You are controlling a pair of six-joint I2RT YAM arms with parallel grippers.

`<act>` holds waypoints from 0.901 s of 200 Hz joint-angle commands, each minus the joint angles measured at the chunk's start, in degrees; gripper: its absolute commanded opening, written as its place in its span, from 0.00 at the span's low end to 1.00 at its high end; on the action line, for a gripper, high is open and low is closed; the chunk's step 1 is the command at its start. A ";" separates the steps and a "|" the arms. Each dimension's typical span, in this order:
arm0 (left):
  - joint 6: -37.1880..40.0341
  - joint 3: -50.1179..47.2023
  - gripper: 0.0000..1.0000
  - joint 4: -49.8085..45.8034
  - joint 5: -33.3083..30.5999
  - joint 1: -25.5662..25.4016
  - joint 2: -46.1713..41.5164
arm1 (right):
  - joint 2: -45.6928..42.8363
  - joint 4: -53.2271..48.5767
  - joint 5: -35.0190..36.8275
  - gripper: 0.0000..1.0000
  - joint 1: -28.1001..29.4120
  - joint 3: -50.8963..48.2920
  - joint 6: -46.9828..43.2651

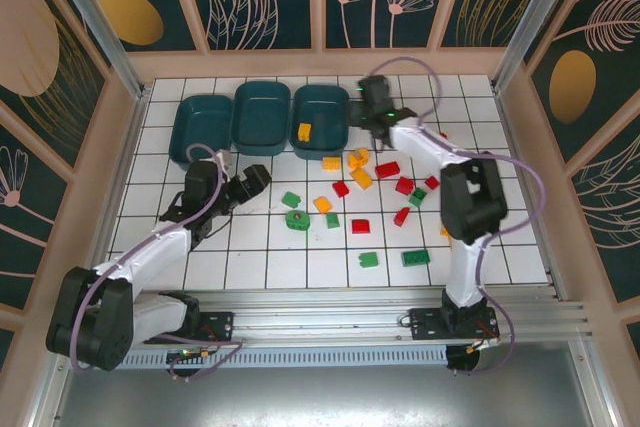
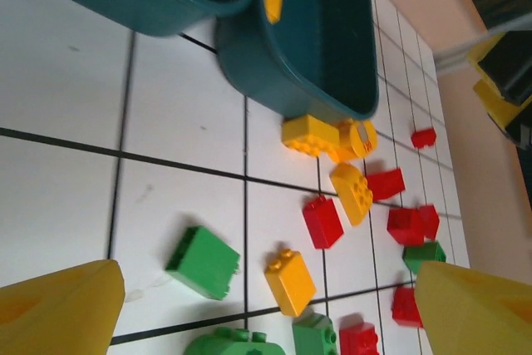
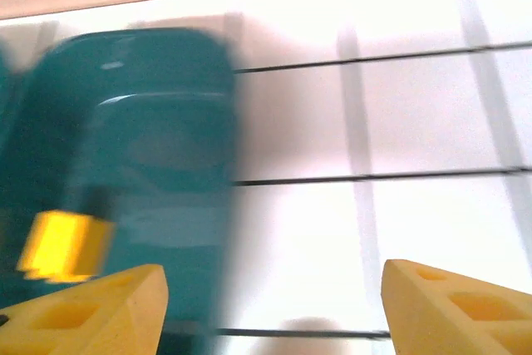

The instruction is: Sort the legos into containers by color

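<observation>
Looking down from the overhead camera, I found the white tiled table (image 1: 250,257) boxed in by a pale wooden frame (image 1: 320,59) and dark panels (image 1: 270,7) painted with leaves. Three bins stood in a close row along the far side: the left bin (image 1: 203,129), the middle bin (image 1: 262,117) and the right bin (image 1: 322,112). The right arm (image 1: 470,202) stretched over the right part of the scatter, covering a few tiles there.

The loose bricks (image 1: 360,226) lay spread over the middle of the table, on the near side of the bins. Yellows sat just beside the right bin's near wall, reds further right, and greens closer to the arm bases. One yellow brick (image 1: 303,131) sat inside the right bin.

The right gripper (image 1: 378,125) hung just right of that bin, its fingers (image 3: 91,313) spread wide and holding nothing. Its wrist picture was blurred, with the bin and the yellow brick off to the left of the fingers. The left gripper (image 1: 258,179) hung on the near side of the middle bin, left of the scatter, also wide open and empty. From its wrist camera a green brick (image 2: 204,262), an orange-yellow brick (image 2: 289,280) and a red brick (image 2: 322,222) lay on the tiles beyond its fingertips (image 2: 58,313).

The bricks were glossy studded plastic, and one green piece (image 1: 297,219) was round. The bins were dark teal, shallow and round-cornered, with raised rims. Both pairs of fingers were yellow wedges.
</observation>
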 commanded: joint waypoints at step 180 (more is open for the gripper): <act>4.94 8.26 0.88 -7.55 -10.74 -2.97 4.64 | 7.59 3.64 -2.17 0.21 -15.11 -1.58 4.26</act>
